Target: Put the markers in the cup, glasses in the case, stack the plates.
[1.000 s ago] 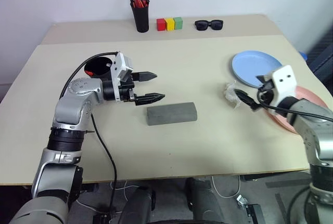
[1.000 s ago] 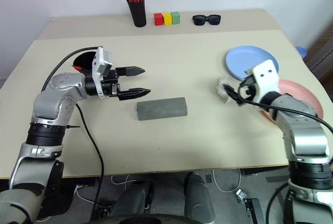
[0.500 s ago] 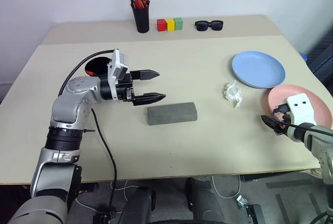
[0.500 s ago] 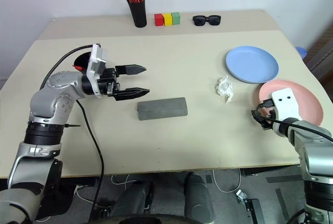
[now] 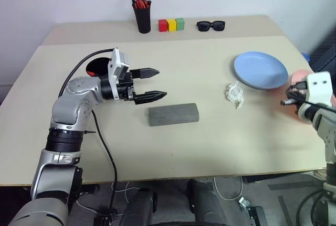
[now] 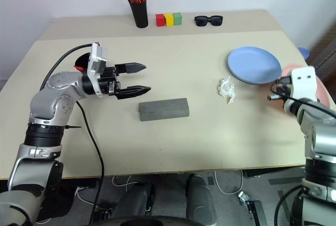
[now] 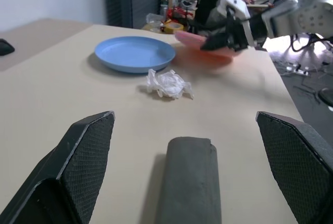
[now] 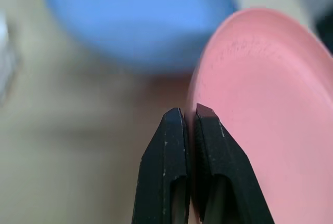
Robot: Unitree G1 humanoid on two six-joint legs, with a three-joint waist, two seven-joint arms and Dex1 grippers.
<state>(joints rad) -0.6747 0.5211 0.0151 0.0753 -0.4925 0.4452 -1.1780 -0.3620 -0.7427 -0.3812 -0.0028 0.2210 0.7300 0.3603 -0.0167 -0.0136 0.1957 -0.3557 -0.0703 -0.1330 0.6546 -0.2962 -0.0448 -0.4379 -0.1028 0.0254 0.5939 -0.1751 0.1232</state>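
At left centre of the head view, the left tool (image 5: 152, 84) hangs wide and empty over the worktop (image 5: 173, 142). The grey case (image 5: 173, 115) lies just below it, soft felt, best taken across its narrow width. Right of centre sits the blue plate (image 5: 261, 70). At the right edge, the right tool (image 8: 188, 125) is pinched on the pink plate (image 8: 265, 104) at its rim; light, stiff, likely slippery.
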